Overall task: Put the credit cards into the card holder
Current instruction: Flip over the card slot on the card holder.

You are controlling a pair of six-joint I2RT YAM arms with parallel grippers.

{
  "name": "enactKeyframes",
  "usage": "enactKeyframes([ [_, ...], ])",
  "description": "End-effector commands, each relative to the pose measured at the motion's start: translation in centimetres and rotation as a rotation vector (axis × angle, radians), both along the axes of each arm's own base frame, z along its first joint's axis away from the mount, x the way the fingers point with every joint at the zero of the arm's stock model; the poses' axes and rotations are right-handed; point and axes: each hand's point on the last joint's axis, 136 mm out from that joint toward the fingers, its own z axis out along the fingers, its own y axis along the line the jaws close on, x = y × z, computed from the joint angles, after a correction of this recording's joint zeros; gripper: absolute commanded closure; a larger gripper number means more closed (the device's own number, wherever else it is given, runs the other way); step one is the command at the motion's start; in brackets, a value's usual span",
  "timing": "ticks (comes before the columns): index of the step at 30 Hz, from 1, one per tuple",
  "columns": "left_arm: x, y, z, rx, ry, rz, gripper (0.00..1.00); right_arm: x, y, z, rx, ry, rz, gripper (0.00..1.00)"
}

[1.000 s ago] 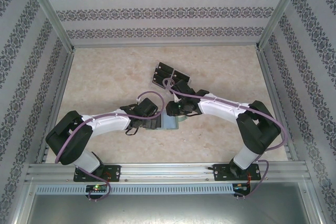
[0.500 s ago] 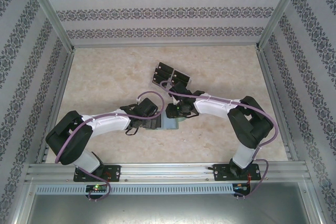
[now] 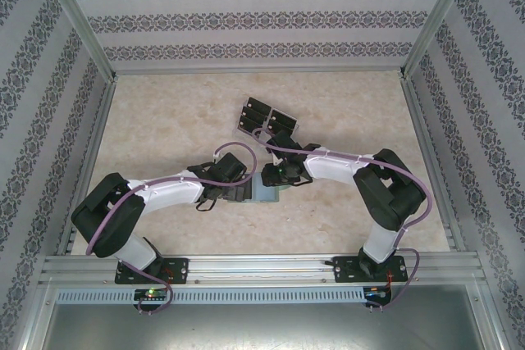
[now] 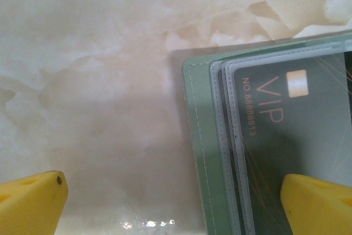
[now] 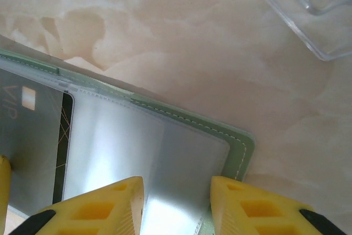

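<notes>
The grey-green card holder lies open on the table between both grippers. In the left wrist view its green cover carries clear sleeves, and a black VIP credit card sits inside one. My left gripper is wide open, one yellow fingertip over bare table and the other on the sleeved card. In the right wrist view my right gripper is open over an empty clear sleeve near the holder's corner. More black credit cards lie at the back.
A clear plastic tray sits just beyond the holder, and in the top view it holds the loose cards. Metal frame rails and patterned walls close in the marble table on three sides.
The right arm has folded its elbow in and its gripper has moved down toward the holder. The left arm and the holder have stayed still.
</notes>
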Motion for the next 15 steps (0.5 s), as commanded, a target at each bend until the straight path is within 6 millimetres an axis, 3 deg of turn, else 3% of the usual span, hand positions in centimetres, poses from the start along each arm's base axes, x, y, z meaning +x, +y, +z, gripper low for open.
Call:
enactKeyframes([
  [1, 0.20, 0.69, -0.07, 0.015, -0.004, 0.030, 0.00, 0.15, -0.70, 0.56, -0.005, -0.022, -0.020, 0.63],
  [15, 0.21, 0.68, -0.06, 0.015, -0.005, 0.030, 0.00, 0.03, -0.60, 0.92, 0.012, -0.024, -0.026, 0.63],
])
